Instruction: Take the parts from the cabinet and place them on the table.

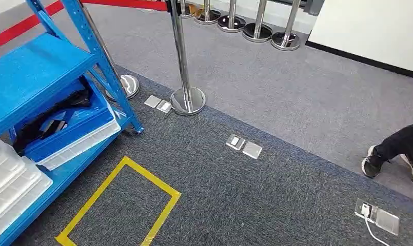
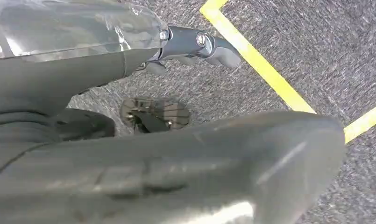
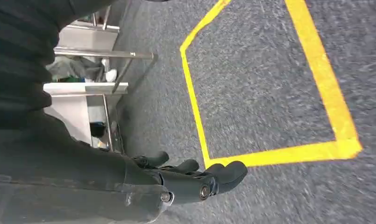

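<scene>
- Hanging low over the carpet [image 3: 279, 84], the right hand [image 3: 190, 179] holds nothing; its dark fingers [image 3: 228, 171] are loosely curled and slightly apart, pointing toward a corner of the yellow tape square [image 1: 123, 204].
- The left hand [image 2: 195, 44] also hangs above the carpet beside a line of the same tape; the fingers seen are bent and nothing lies between them, but much of the hand is hidden behind its cover, so I cannot tell whether it is closed.
- The tape square lies on the dark carpet just in front of the rack [image 1: 35, 72], close below both hands.
- The blue rack stands at the left; its lowest shelf carries white trays [image 1: 9, 184] and a blue bin [image 1: 73, 128] nested in a white one, with dark parts [image 1: 50, 115] lying inside the bin.
- Those parts are well apart from either hand.
- Silver floor plates [image 1: 244, 145] sit in the carpet beyond the square, and another with a white cable [image 1: 371, 225] at the right.
- A chrome post [image 1: 183, 61] stands behind the rack's corner, holding a red belt [image 1: 19, 28].
- A person's dark leg and shoe [image 1: 373, 161] reach in at the right edge.
- More chrome post bases [image 1: 258, 31] line the far wall.
</scene>
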You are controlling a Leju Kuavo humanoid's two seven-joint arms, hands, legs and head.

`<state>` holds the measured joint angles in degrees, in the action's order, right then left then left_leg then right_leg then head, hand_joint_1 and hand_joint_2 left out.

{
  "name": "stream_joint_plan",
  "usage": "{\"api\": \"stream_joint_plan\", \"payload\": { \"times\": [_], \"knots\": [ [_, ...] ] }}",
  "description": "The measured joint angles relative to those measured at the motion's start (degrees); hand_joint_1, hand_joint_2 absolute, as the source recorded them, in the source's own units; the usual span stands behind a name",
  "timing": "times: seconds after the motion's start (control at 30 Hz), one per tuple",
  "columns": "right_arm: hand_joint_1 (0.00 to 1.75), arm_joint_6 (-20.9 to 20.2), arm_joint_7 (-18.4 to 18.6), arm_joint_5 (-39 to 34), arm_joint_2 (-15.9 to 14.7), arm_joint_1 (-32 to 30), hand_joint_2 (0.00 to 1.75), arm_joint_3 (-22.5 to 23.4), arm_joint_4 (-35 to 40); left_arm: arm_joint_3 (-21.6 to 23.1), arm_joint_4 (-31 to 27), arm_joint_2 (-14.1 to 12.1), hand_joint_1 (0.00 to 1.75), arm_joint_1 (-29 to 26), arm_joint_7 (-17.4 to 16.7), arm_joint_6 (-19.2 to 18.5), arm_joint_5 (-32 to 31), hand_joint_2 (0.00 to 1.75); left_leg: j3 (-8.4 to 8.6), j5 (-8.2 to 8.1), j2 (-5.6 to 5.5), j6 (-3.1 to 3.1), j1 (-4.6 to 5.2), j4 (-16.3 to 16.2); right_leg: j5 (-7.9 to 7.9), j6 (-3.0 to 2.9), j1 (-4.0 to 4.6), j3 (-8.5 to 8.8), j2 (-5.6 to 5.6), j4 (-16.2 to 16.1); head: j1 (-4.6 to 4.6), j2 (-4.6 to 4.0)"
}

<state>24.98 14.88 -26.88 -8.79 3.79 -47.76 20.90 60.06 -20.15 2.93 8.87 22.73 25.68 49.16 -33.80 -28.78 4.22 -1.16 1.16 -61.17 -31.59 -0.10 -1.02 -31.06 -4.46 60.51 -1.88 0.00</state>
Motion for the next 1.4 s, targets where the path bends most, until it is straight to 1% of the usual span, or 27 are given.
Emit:
{"api": "stream_joint_plan", "payload": {
  "times": [0.03, 0.13, 0.17, 0.2, 0.23, 0.3, 0.33, 0.4, 0.47, 0.5, 0.53, 0.63, 0.67, 0.7, 0.73, 0.77, 0.83, 0.87, 0.9, 0.97, 1.0, 1.03, 1.17, 1.23, 1.27, 1.33, 1.4],
  "knots": [
    [0.00, 0.1, 0.0, -0.1, 0.0, 0.1, 1.75, -0.2, 0.0, 0.0, 0.0, 0.0, 0.00, 0.1, 0.0, 0.1, 0.0, 0.00, 0.13, -0.06, 0.04, -0.12, 0.63, 1.0, -0.16, 0.30, 0.15, -0.04, -0.34, 0.0, 0.15, 0.00],
    [0.00, 0.1, 0.2, -0.4, 0.0, 0.3, 1.75, -0.3, 0.2, 0.0, 0.0, 0.0, 0.00, -0.4, -0.1, 0.5, 0.1, 0.00, 0.07, 0.14, -1.88, -0.54, 0.78, 1.6, -0.26, 0.89, 0.07, 0.85, -2.18, -0.7, 0.15, 0.00],
    [0.00, 0.1, 0.2, -0.5, 0.0, 0.4, 1.75, -0.4, 0.3, 0.0, 0.0, 0.0, 0.00, -0.6, -0.1, 0.7, 0.2, 0.00, 1.03, 0.72, -2.34, -0.76, -0.24, 2.9, -0.93, 1.12, -0.10, 1.20, -1.68, -0.4, 0.16, 0.00],
    [0.00, 0.2, 0.2, -0.6, -0.1, 0.4, 1.75, -0.4, 0.3, 0.0, 0.1, -0.1, 0.00, -0.6, -0.1, 0.7, 0.2, 0.00, 1.46, 0.87, -2.90, -1.00, -0.12, 3.4, -1.74, 1.29, -0.12, 0.82, 1.18, 0.9, 0.04, 0.00],
    [0.00, 0.1, 0.2, -0.7, -0.1, 0.5, 1.75, -0.7, 0.3, 0.0, 0.1, -0.1, 0.00, -0.5, -0.1, 0.9, 0.6, 0.00, 1.53, 0.98, -3.26, -1.32, -0.20, 3.5, -3.70, 1.26, -0.17, -0.79, 2.90, 4.1, -0.02, 0.00],
    [0.00, 0.2, 0.3, -1.0, -0.3, 0.2, 1.75, -0.9, 0.3, 0.0, 0.1, -0.1, 0.00, -0.7, -0.1, 1.1, 0.8, 0.00, 1.56, 0.81, -4.49, -1.62, -0.14, 3.4, -7.33, 1.49, -0.17, -5.33, 4.07, 12.7, -0.28, 0.00],
    [0.00, 0.2, 0.3, -1.2, -0.4, 0.0, 1.75, -1.0, 0.3, 0.0, 0.1, -0.1, 0.00, -0.9, -0.1, 1.2, 1.0, 0.00, 1.60, 0.77, -5.31, -1.64, -0.13, 3.4, -7.51, 1.62, -0.16, -6.93, 4.16, 15.2, -0.24, 0.00],
    [0.00, 0.2, 0.4, -1.5, -0.5, 0.0, 1.75, -1.3, 0.3, 0.0, 0.1, -0.1, 0.00, -1.3, 0.0, 1.7, 1.4, 0.00, 1.78, 0.56, -6.71, -1.45, -0.22, 3.1, -3.99, 1.78, -0.27, -6.28, 4.19, 12.3, -0.35, 0.00],
    [0.00, 0.1, 0.5, -1.6, -0.8, 0.0, 1.75, -1.4, 0.3, 0.0, 0.2, -0.2, 0.00, -1.5, 0.4, 1.8, 1.7, 0.00, 1.92, 0.03, -8.04, -0.92, -0.52, 2.4, 1.84, 1.93, -0.60, -2.30, 5.28, 2.6, -0.33, 0.00],
    [0.00, 0.1, 0.5, -1.6, -0.8, 0.0, 1.75, -1.5, 0.3, 0.0, 0.2, -0.3, 0.00, -1.6, 0.8, 1.8, 1.9, 0.00, 1.65, -0.36, -8.51, -0.52, -0.54, 2.0, 0.85, 1.99, -0.80, -1.38, 7.55, 0.9, -0.37, 0.00],
    [0.00, 0.1, 0.5, -1.7, -0.8, 0.1, 1.75, -1.7, 0.3, 0.0, 0.2, -0.5, 0.00, -1.6, 1.2, 1.8, 2.0, 0.00, 1.07, -0.66, -9.02, -0.12, -0.41, 1.0, 0.92, 1.64, -0.74, -1.35, 8.28, 0.0, -0.48, 0.00],
    [0.00, 0.0, 0.6, -1.9, -0.8, 0.1, 1.75, -2.2, 0.3, -0.1, 0.2, -0.8, 0.00, -2.2, 1.8, 2.0, 2.6, 0.00, 0.88, -0.31, -10.20, 0.51, -0.65, 1.4, 0.92, 0.88, -0.25, -1.34, 6.89, 0.2, -0.44, 0.00],
    [0.00, 0.0, 0.6, -1.9, -0.7, 0.2, 1.75, -2.3, 0.3, -0.1, 0.3, -1.2, 0.00, -2.3, 2.0, 2.1, 2.9, 0.00, 0.82, -0.43, -10.71, 0.75, -0.45, 1.3, 1.08, 0.60, -0.66, -1.20, 6.14, -0.1, -0.48, 0.00],
    [0.00, 0.0, 0.6, -1.9, -0.9, 0.3, 1.75, -2.6, 0.4, -0.1, 0.4, -1.2, 0.00, -2.3, 2.2, 2.2, 3.1, 0.00, 0.76, -1.23, -8.74, 1.09, -0.40, 0.3, 1.16, 0.34, -0.77, -1.01, 5.62, -0.3, -0.31, 0.00],
    [0.00, 0.0, 0.5, -2.0, -0.9, 0.3, 1.75, -2.6, 0.4, 0.0, 0.4, -1.2, 0.00, -2.3, 2.4, 2.4, 3.3, 0.00, -0.66, -2.92, -6.64, 1.55, -0.41, -2.4, 1.08, 0.12, -0.81, -0.94, 5.03, -0.3, 0.35, 0.00],
    [0.00, 0.0, 0.5, -2.1, -1.0, 0.2, 1.75, -2.6, 0.4, -0.1, 0.4, -1.3, 0.00, -2.2, 2.5, 2.5, 3.5, 0.00, -2.71, -4.98, -5.56, 1.94, -0.64, -6.5, 0.99, -0.02, -0.71, -0.90, 4.38, -0.3, 0.35, 0.00],
    [0.00, 0.0, 0.5, -2.4, -1.0, 0.1, 1.75, -2.8, 0.4, -0.1, 0.4, -1.4, 0.00, -2.5, 2.8, 2.6, 3.8, 0.00, -7.29, -8.10, -4.80, 2.32, -0.98, -15.4, 0.67, -0.27, -0.56, -0.76, 2.93, -0.3, 0.44, 0.00],
    [0.00, 0.0, 0.4, -2.5, -1.0, 0.1, 1.75, -2.9, 0.4, -0.1, 0.4, -1.4, 0.00, -2.7, 2.8, 2.6, 4.0, 0.00, -8.06, -7.66, -4.77, 2.35, -1.12, -16.5, 0.54, -0.27, -0.54, -0.62, 2.37, -0.3, 0.44, 0.00],
    [0.00, 0.0, 0.3, -2.5, -1.0, 0.2, 1.75, -3.1, 0.4, -0.1, 0.5, -1.4, 0.00, -2.9, 2.8, 2.6, 4.2, 0.00, -7.42, -5.98, -4.74, 2.26, -1.20, -14.9, 0.38, -0.25, -0.53, -0.41, 1.80, -0.3, 0.44, 0.00],
    [0.00, 0.0, 0.3, -2.5, -1.0, 0.3, 1.75, -3.4, 0.4, -0.1, 0.6, -1.6, 0.00, -2.9, 2.9, 2.7, 4.2, 0.00, -3.05, -0.90, -4.04, 1.76, -1.14, -5.8, -0.08, -0.06, -0.50, 0.34, 0.78, -0.3, 0.52, 0.00],
    [0.00, 0.0, 0.2, -2.5, -1.0, 0.3, 1.75, -3.6, 0.4, -0.1, 0.6, -1.7, 0.00, -2.9, 2.9, 2.7, 4.2, 0.00, -0.65, 1.22, -2.51, 1.27, -0.90, -0.7, -0.37, 0.09, -0.47, 0.79, 0.27, -0.4, 0.53, 0.00],
    [0.00, 0.0, 0.2, -2.5, -1.0, 0.3, 1.75, -3.7, 0.4, -0.1, 0.6, -1.7, 0.00, -2.9, 2.9, 2.7, 4.2, 0.00, -0.03, 0.11, -0.49, 1.00, -0.32, 0.3, -0.61, 0.40, -0.25, 0.99, -0.19, -0.4, 0.48, 0.00],
    [0.00, 0.0, 0.2, -2.5, -1.0, 0.7, 1.75, -4.0, 0.4, -0.1, 0.6, -1.9, 0.00, -3.2, 3.0, 2.7, 4.3, 0.00, 0.13, 0.28, -2.50, 0.08, 0.11, 1.6, -1.00, 1.38, -0.14, 2.10, -2.11, -1.1, 0.59, 0.00],
    [0.00, 0.0, 0.1, -2.5, -1.0, 0.8, 1.75, -4.0, 0.5, -0.1, 0.6, -1.9, 0.00, -3.1, 3.0, 2.7, 4.3, 0.00, 1.02, 0.77, -3.20, -0.70, -0.55, 2.8, -2.80, 1.66, -0.46, 1.32, 2.40, 1.3, 0.50, 0.00],
    [0.00, 0.0, 0.1, -2.5, -1.0, 0.8, 1.75, -4.1, 0.5, -0.1, 0.6, -1.9, 0.00, -3.0, 3.0, 2.7, 4.3, 0.00, 1.03, 0.80, -3.62, -1.02, -0.55, 2.8, -4.79, 1.63, -0.46, -0.62, 3.59, 4.9, 0.46, 0.00],
    [0.00, 0.0, 0.2, -2.5, -1.1, 0.5, 1.75, -4.1, 0.5, -0.1, 0.6, -1.9, 0.00, -2.9, 3.0, 2.7, 4.3, 0.00, 1.11, 0.65, -4.85, -1.26, -0.46, 2.8, -8.18, 1.86, -0.33, -5.69, 4.18, 14.1, 0.41, 0.00],
    [0.00, -0.1, 0.2, -2.5, -1.1, 0.3, 1.75, -4.2, 0.5, -0.1, 0.6, -1.9, 0.00, -3.1, 3.0, 2.6, 4.4, 0.00, 1.28, 0.58, -6.18, -1.29, -0.45, 2.7, -6.51, 1.95, -0.31, -7.25, 4.20, 15.4, 0.37, 0.00]
  ]
}}
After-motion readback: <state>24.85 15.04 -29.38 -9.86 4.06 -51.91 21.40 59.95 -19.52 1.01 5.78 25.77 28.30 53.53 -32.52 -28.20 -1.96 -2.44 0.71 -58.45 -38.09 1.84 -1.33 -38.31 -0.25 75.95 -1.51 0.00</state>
